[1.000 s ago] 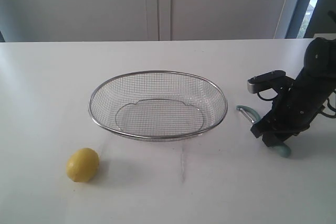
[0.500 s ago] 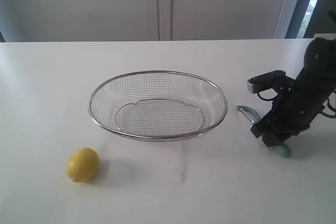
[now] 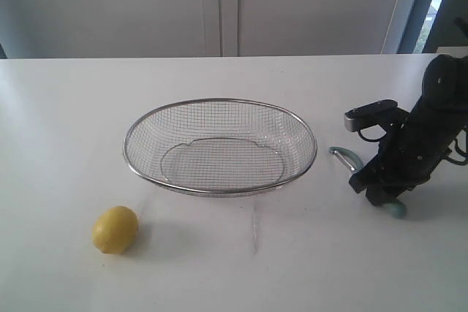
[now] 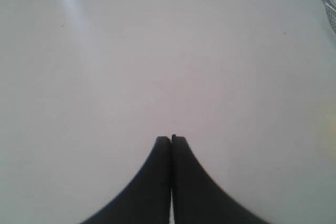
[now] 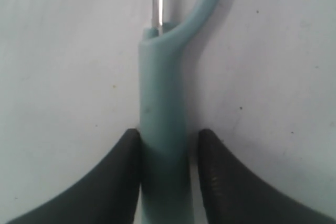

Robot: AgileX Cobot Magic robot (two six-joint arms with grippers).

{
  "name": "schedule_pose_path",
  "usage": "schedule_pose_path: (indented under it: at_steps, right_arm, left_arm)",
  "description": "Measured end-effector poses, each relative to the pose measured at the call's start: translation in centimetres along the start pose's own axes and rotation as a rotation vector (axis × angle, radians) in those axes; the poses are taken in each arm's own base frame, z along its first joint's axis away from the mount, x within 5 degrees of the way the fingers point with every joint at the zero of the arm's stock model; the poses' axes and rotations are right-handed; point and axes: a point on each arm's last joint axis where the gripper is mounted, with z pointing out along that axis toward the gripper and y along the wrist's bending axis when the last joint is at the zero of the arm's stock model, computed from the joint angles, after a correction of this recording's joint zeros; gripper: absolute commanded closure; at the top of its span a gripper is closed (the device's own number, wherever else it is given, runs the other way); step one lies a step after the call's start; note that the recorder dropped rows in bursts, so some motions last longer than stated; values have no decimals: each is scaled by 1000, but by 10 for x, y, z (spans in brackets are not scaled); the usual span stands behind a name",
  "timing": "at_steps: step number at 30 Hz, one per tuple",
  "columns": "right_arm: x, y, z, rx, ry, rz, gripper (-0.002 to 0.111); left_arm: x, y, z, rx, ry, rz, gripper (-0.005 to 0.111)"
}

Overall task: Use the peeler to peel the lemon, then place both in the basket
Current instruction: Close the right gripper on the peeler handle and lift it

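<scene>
White table point(image 3: 66, 107), right edge: peeler point(image 5: 160, 87) lying flat, handle running lengthwise between the right gripper point(image 5: 168, 137) fingers, which flank it, not yet clamped. Left gripper point(image 4: 171, 140): fingers pressed together, empty. Lemon point(image 3: 115, 229): front-left corner, likely the left arm's reach. Basket point(image 3: 219, 100): centre.

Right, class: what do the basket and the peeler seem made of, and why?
The basket looks like shiny silver metal: fine wire mesh under a thick polished rim. The peeler handle looks like plastic, smooth matte teal; its thin bright blade is probably metal.
</scene>
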Motion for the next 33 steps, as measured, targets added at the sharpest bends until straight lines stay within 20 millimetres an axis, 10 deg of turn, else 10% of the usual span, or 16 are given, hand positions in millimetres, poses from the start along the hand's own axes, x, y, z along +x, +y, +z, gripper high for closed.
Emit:
schedule_pose_path:
  at_steps: [6, 33]
  right_arm:
    - [0, 0, 0, 2, -2, -2, 108]
    - [0, 10, -86, 68, -207, 9, 108]
  left_arm:
    - [0, 0, 0, 0, 0, 0, 107]
    - [0, 0, 0, 0, 0, 0, 107]
